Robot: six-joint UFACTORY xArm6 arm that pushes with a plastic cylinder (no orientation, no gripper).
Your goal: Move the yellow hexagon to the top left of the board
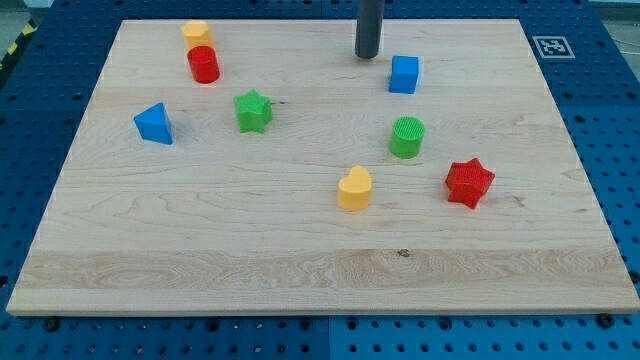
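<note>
The yellow hexagon (196, 32) sits near the board's top left, touching the red cylinder (203, 64) just below it. My tip (367, 55) rests near the view's top centre, well to the right of the yellow hexagon and just left of the blue cube (404, 74).
A blue triangle (154, 123) and a green star (253, 110) lie left of centre. A green cylinder (407, 137), a yellow heart (354, 189) and a red star (469, 182) lie right of centre. The wooden board (300, 270) lies on a blue pegboard; a marker tag (552, 46) sits at its top right.
</note>
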